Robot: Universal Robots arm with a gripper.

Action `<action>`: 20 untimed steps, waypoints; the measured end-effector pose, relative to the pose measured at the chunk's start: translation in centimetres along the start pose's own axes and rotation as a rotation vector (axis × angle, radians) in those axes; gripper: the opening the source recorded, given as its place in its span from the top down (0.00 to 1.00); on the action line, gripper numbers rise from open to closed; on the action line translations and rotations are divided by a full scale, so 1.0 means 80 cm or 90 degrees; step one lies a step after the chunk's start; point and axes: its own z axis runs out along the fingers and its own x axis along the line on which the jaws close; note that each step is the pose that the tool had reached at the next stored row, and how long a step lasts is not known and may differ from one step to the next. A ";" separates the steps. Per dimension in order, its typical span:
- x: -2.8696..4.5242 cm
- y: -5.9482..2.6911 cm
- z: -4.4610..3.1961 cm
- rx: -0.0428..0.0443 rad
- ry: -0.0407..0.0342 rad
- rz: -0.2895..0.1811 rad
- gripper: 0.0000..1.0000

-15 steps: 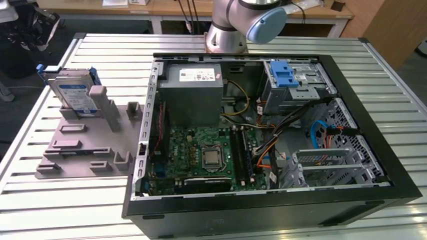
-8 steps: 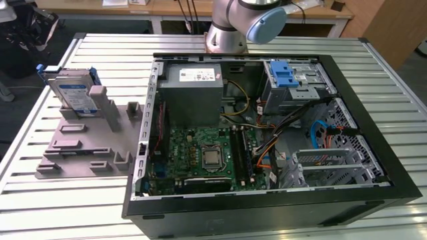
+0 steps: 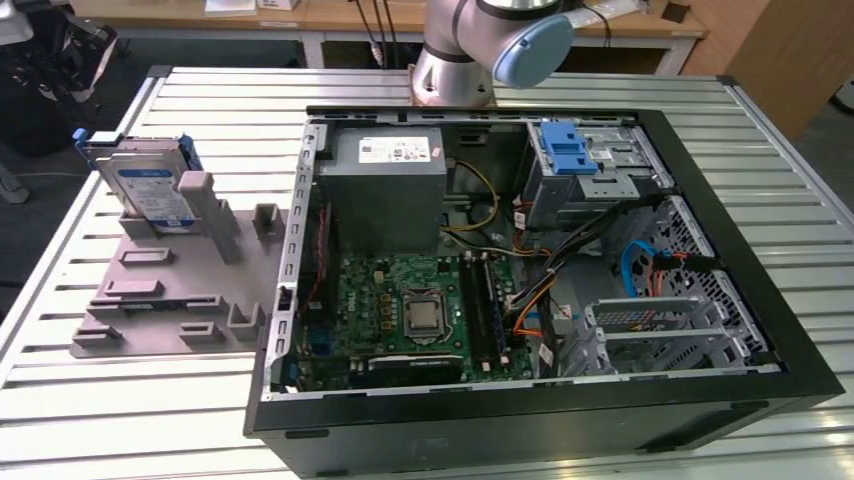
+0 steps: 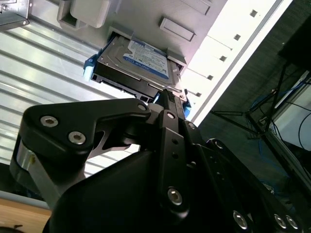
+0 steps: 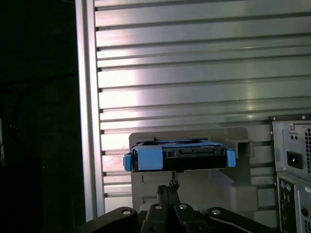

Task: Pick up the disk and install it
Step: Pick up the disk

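Observation:
The disk [image 3: 147, 190] is a silver-gray drive with a blue-and-white label and blue rails. It stands on edge in a gray holder [image 3: 160, 290] at the exterior view's left, outside the computer case. Both wrist views look down on the disk [image 4: 141, 60] [image 5: 180, 155], still seated in the holder [image 5: 204, 187]. My gripper [image 5: 167, 186] [image 4: 167, 97] hovers a short way off the disk's upper edge and is apart from it. Its black fingers are shut together with nothing between them.
The open computer case [image 3: 534, 410] lies on the slatted metal table [image 3: 227, 100] to the right of the holder. Inside are a gray power supply [image 3: 387, 185], a motherboard [image 3: 400, 310] and a metal drive cage with a blue latch [image 3: 574, 150]. The arm's base [image 3: 454, 70] stands behind the case.

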 end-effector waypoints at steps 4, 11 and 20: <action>0.0001 0.000 0.0001 0.0005 0.0008 -0.021 0.89; 0.0001 0.000 0.0000 0.0024 0.0038 -0.094 0.89; 0.0001 0.000 0.0001 0.0044 0.0070 -0.171 0.89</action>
